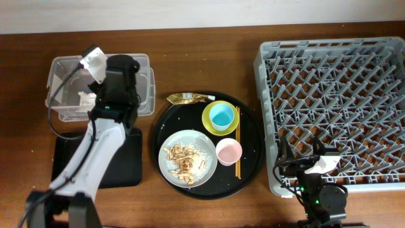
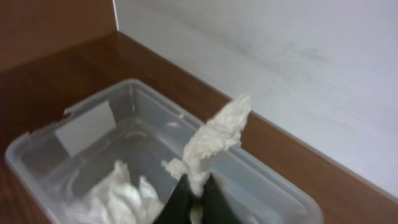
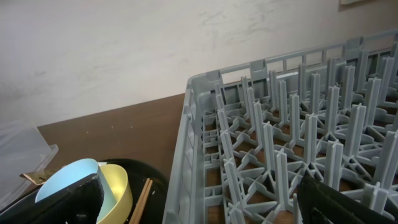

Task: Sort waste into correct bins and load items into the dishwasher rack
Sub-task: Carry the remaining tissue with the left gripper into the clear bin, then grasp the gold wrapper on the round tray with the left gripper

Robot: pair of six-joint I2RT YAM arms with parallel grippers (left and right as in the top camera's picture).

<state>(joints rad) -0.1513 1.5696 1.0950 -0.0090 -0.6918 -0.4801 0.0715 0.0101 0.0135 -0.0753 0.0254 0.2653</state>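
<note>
My left gripper [image 2: 196, 193] is shut on a crumpled white tissue [image 2: 214, 134] and holds it above the clear tub [image 2: 93, 118], where another tissue [image 2: 118, 193] lies. Overhead, this gripper [image 1: 117, 69] hovers over the tub [image 1: 145, 82]. A gold wrapper [image 1: 186, 98], a light blue cup [image 1: 223, 116] inside a yellow bowl [image 1: 212, 126], a pink cup [image 1: 228, 151], chopsticks [image 1: 238, 145] and a grey plate [image 1: 202, 145] with food scraps [image 1: 183, 158] sit on the round black tray. My right gripper [image 3: 199, 205] is open and empty at the front left corner of the dishwasher rack [image 1: 335, 95].
The shallow black rectangular tray [image 1: 126, 164] lies in front of the tub, partly under my left arm. The round black tray [image 1: 253, 158] stands between the bins and the rack. The right wrist view shows the rack wall [image 3: 199, 124] close by.
</note>
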